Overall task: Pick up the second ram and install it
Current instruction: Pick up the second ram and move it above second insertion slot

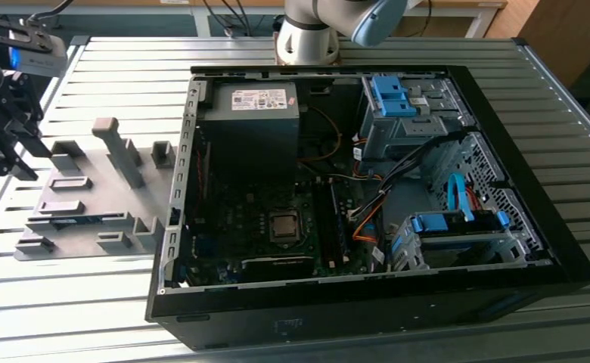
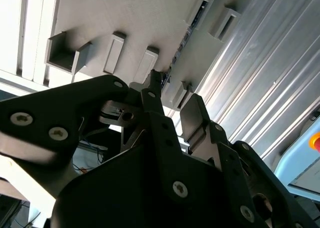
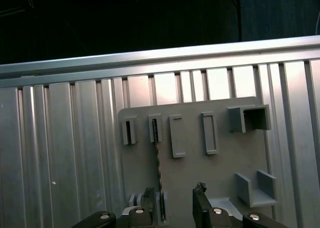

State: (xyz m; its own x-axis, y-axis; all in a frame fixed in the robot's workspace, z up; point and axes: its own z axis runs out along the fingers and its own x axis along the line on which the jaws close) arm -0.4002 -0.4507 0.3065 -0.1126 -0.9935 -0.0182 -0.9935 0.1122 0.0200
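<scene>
Seen edge-on in the first wrist view: the second ram [image 3: 158, 173], a thin blue-green strip standing on its long edge in the grey fixture plate [image 3: 220, 173], one end tucked into a small upright holder [image 3: 151, 119]. Not yet lifted. Plate and stick both on the slatted aluminium table [image 3: 60, 153], close beside the open computer case [image 1: 274, 321] on the exterior view's right.

Poised above the stick: the gripper [image 3: 174, 193], fingers [image 3: 201, 198] partly open and holding nothing, tips close to the plate but, so far as can be told, touching neither stick nor holders. Lined up roughly along the stick's length, yet with the board nearer one finger than the other, not centred in the gap. Much the same in the second wrist view: open fingertips [image 2: 192, 107] pointing at the plate's row of pockets [image 2: 112, 52].

Judged risky from here: an off-centre close, likely to shove the stick sideways against its holder ahead of contact from the far finger, tilting or jamming it. Also possible: a fingertip catching a raised holder wall on the way down and shifting the whole plate. Thin, smooth and edge-standing, so probably prone to slipping or twisting in a shallow pinch, enough to spoil alignment at the motherboard [image 1: 274, 227] slot.
</scene>
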